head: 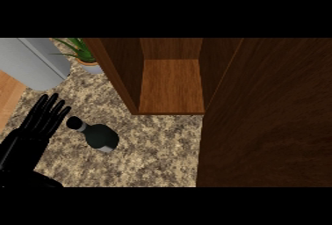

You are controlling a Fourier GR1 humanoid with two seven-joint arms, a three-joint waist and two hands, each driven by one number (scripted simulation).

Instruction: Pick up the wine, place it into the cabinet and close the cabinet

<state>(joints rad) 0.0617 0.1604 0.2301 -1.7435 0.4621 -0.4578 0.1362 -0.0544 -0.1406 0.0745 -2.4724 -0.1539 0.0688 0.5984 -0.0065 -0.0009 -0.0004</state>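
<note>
One wine bottle (95, 134) stands upright on the speckled surface (156, 149), left of and below the single open cabinet (172, 83), its neck just beside the fingertips of the left hand (40, 121), whose straight, spread fingers hold nothing.

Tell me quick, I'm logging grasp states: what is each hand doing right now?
Left hand: open, fingers straight, holding nothing, beside the wine bottle standing on the counter.
Right hand: not in view, cannot be told.
</note>
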